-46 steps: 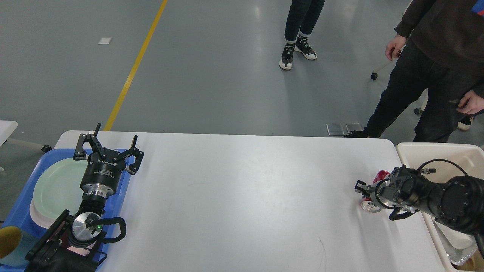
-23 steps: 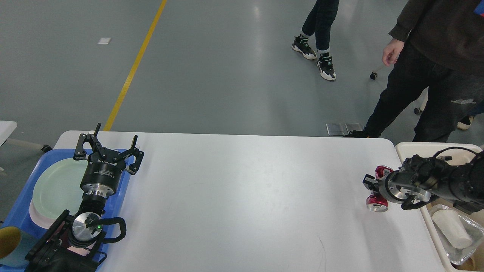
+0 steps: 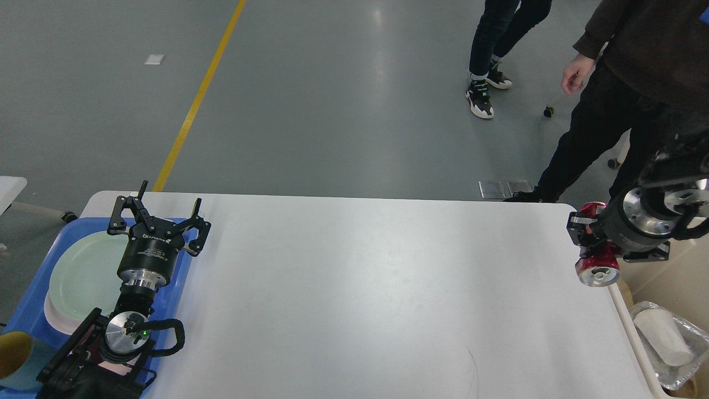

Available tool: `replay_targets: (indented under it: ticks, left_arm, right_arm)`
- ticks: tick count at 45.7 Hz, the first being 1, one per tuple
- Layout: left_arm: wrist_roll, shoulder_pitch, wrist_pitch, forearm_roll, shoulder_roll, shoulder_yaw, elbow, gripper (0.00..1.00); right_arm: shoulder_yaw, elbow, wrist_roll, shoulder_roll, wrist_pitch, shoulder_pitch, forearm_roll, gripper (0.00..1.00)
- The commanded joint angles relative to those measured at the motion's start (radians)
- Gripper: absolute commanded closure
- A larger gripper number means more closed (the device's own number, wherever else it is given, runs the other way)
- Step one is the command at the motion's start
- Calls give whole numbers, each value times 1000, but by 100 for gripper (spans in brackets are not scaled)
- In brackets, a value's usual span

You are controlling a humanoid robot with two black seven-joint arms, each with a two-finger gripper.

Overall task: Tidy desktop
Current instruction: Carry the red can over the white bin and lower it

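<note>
The desktop (image 3: 354, 288) is a large white tabletop with rounded corners and fills the middle of the head view. My right gripper (image 3: 588, 238) is shut on a crushed red can (image 3: 597, 266) and holds it in the air over the table's right edge, beside the cream bin (image 3: 628, 321). My left gripper (image 3: 160, 213) is open and empty, its fingers spread above the far end of the blue tray (image 3: 33, 305) at the left.
The blue tray holds a pale green plate (image 3: 83, 277) on a pink one, and a cup (image 3: 16, 360) at its near corner. The bin holds a white cup (image 3: 662, 335) and foil. Two people (image 3: 637, 83) stand beyond the table's far right.
My right gripper has lifted the red can off the table and carried it up and right, to the bin's edge. The left arm has not moved. A person walked rightward behind.
</note>
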Motion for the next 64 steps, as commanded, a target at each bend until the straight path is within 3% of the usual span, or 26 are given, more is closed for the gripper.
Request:
replay_targets:
  ticks: [1, 14, 24, 33, 42, 52, 58, 64]
  left_arm:
    - [0, 0, 1, 0, 0, 0, 0, 4]
    - [0, 0, 1, 0, 0, 0, 0, 4]
    - [0, 0, -1, 0, 0, 1, 0, 4]
    - [0, 0, 1, 0, 0, 1, 0, 4]
    - [0, 0, 1, 0, 0, 1, 0, 4]
    - [-1, 0, 1, 0, 0, 1, 0, 4]
    - [-1, 0, 1, 0, 0, 1, 0, 4]
    - [0, 0, -1, 0, 0, 1, 0, 4]
  right_arm:
    - [-41, 143, -1, -18, 30, 157, -3, 100]
    - [-79, 131, -4, -78, 53, 167, -18, 100]
    - [-167, 10, -4, -224, -37, 52, -35, 100]
    - [-110, -347, 1, -333, -85, -287, -52, 100]
    - [229, -715, 4, -422, -100, -750, -49, 100]
    - [562, -1178, 11, -282, -103, -1279, -51, 100]
    - [640, -1431, 11, -138, -124, -1448, -41, 100]
    - [642, -1571, 8, -3, -241, -1577, -40, 100]
